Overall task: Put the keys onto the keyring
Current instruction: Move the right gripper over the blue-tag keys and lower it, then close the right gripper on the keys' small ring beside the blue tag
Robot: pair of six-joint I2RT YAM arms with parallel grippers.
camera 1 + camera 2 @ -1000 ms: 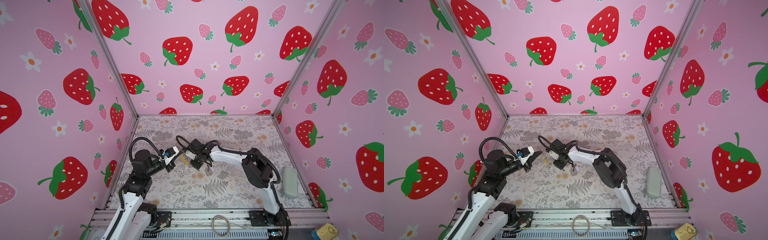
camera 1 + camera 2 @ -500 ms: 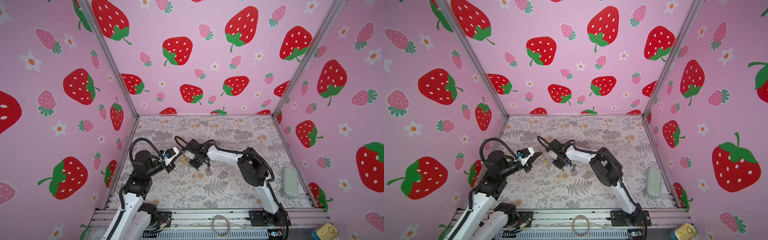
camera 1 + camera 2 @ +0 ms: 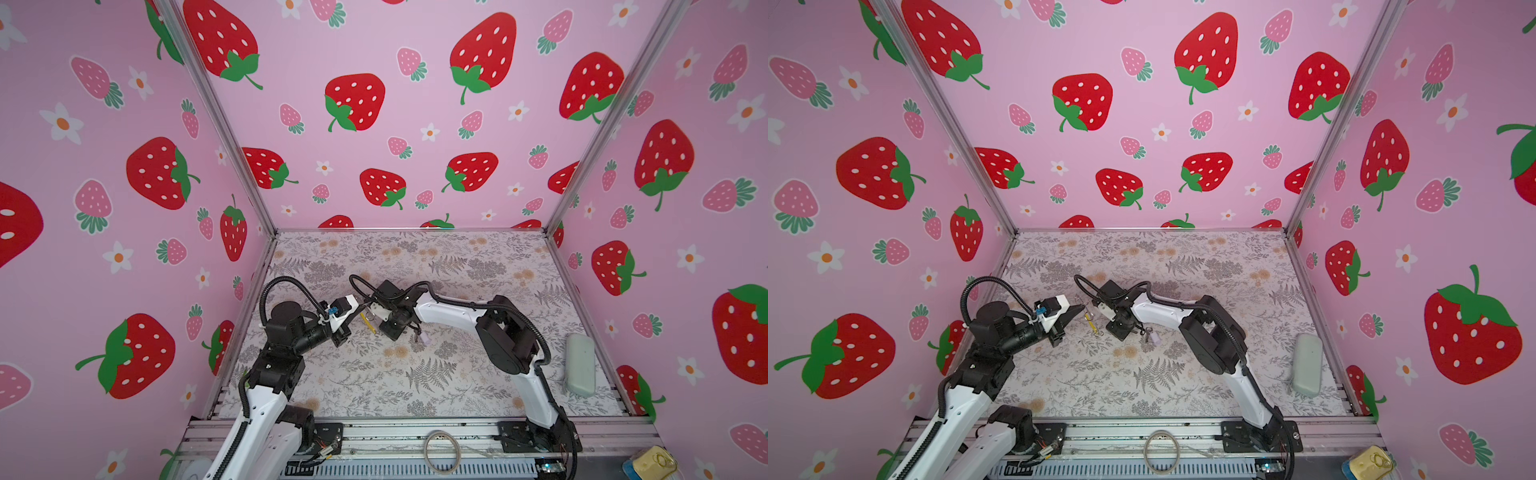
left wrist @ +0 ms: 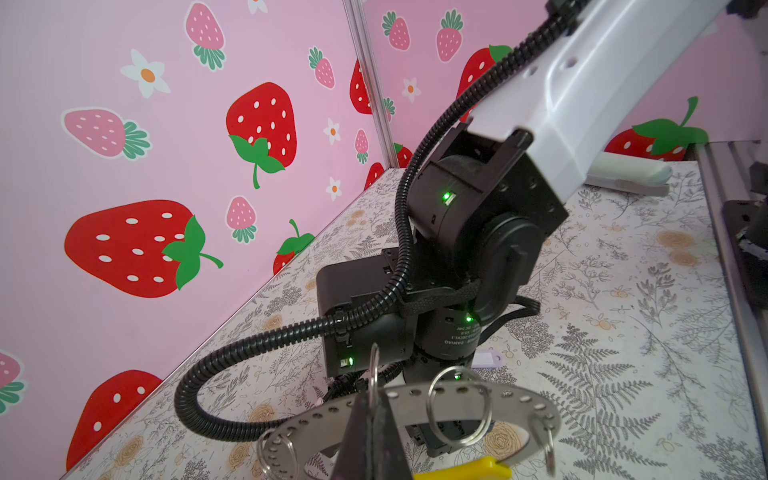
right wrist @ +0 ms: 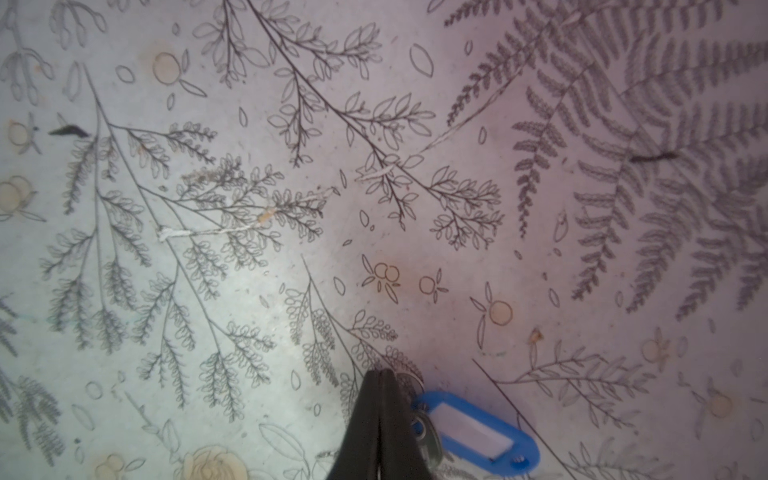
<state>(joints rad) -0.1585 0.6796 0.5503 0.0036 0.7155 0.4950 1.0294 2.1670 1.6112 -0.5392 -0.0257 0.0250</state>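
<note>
My left gripper (image 4: 371, 405) is shut on the keyring (image 4: 515, 405), a grey perforated band with small metal loops and a yellow section (image 3: 1093, 322), and holds it above the mat in both top views. Just right of it my right gripper (image 5: 382, 374) points down at the mat with its jaws shut. The blue-tagged key (image 5: 473, 432) lies against its fingers, and the key's small ring runs in under the fingertip. The lilac-tagged key (image 3: 1154, 337) lies on the mat just right of the right gripper (image 3: 390, 330).
A pale grey-green case (image 3: 579, 370) lies by the right wall. A plain pale hoop (image 3: 442, 451) rests on the front rail. A yellowish tin (image 3: 652, 461) sits outside the front right corner. Pink strawberry walls close in three sides.
My right gripper's jaws have gone from partly open to shut down at the mat, and that arm has shifted slightly left. The left arm and keyring have stayed put.
</note>
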